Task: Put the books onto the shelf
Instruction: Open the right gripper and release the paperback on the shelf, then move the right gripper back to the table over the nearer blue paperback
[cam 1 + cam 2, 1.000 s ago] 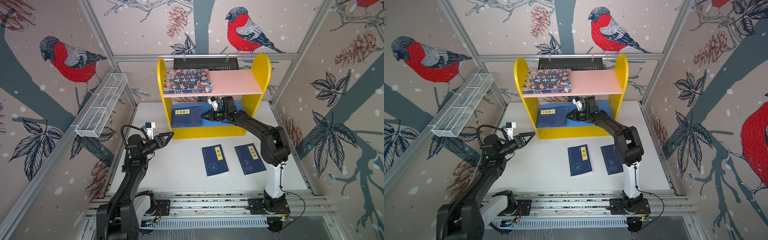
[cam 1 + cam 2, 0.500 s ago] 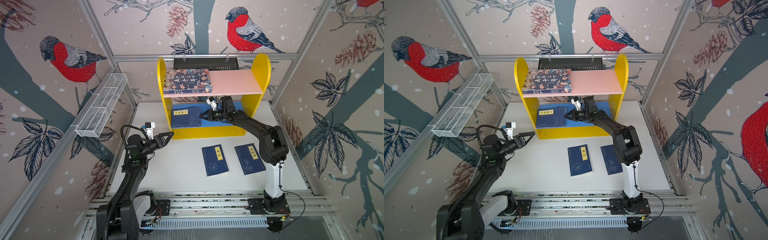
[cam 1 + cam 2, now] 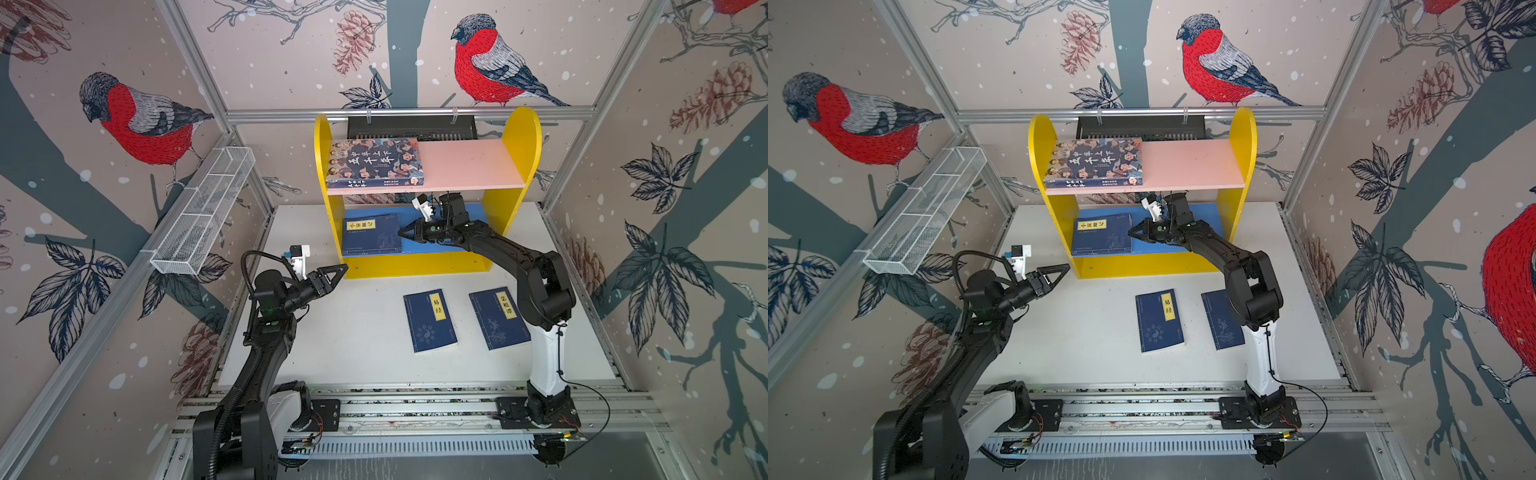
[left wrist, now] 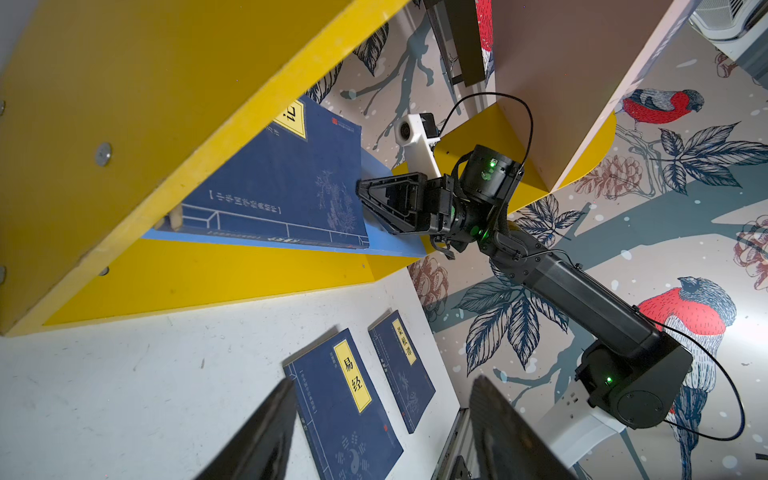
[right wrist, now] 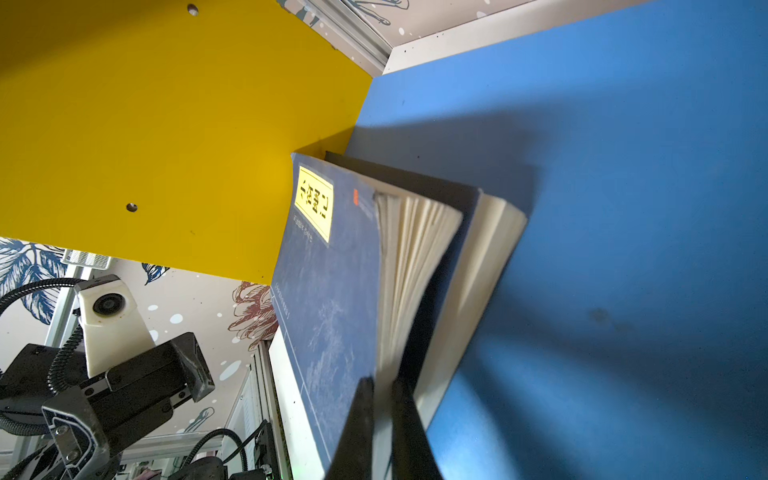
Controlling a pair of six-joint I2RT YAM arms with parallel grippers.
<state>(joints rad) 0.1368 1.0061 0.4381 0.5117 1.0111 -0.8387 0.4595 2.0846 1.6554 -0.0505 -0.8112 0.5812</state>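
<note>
While our closed right gripper (image 3: 402, 233) presses the book (image 3: 371, 237) at the board's (image 5: 623, 208) left end, pages (image 5: 411, 249) may crumple; left gripper (image 3: 343, 269) gapes.

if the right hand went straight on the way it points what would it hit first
The page edge of the top thin navy-blue book with a yellow label, lying on the blue lower board of the yellow shelf. The right hand, shut, looks at or nearly on it; contact is unclear.
</note>
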